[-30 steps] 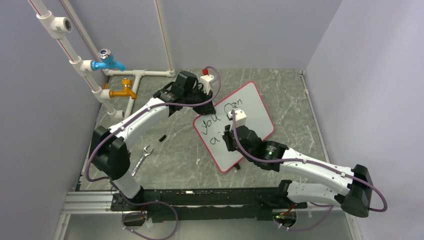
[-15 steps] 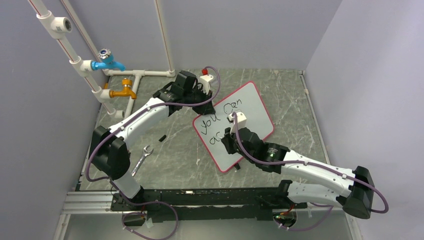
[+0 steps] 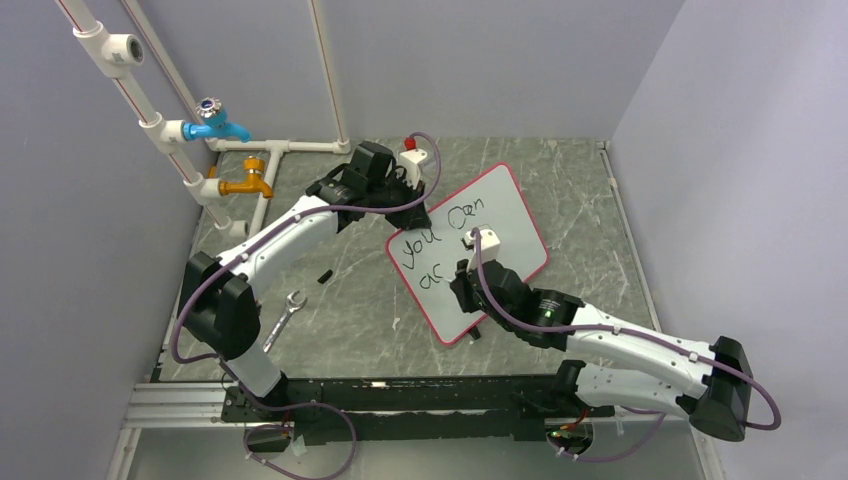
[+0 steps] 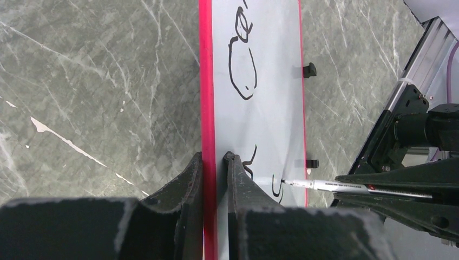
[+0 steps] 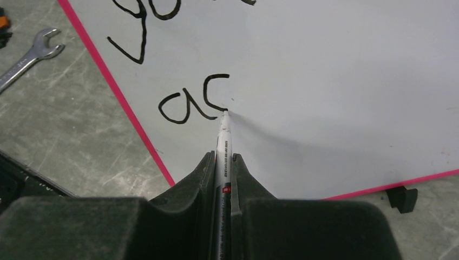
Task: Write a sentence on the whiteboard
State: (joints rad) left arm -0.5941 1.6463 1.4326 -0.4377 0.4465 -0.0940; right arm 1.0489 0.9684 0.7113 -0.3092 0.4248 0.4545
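The whiteboard (image 3: 505, 215), white with a pink rim, lies tilted on the marbled table and carries black writing: "you can" above "ac". My left gripper (image 4: 215, 158) is shut on the whiteboard's pink edge (image 4: 207, 81) at its far left corner (image 3: 412, 205). My right gripper (image 5: 223, 157) is shut on a white marker (image 5: 223, 138), its tip touching the board right after the "c" (image 5: 216, 89). In the left wrist view the marker (image 4: 335, 187) comes in from the right and meets the whiteboard face. From above, the right gripper (image 3: 463, 275) covers the lower middle of the board.
A silver wrench (image 3: 283, 318) lies on the table left of the board, also seen as a wrench (image 5: 27, 57) in the right wrist view. A small black piece (image 3: 324, 274) sits nearby. White pipes with a blue tap (image 3: 215, 122) and a yellow tap (image 3: 248, 184) stand at the back left.
The right gripper has moved the marker down toward the front, and a "c" now follows the "a". The left gripper and the board have stayed put.
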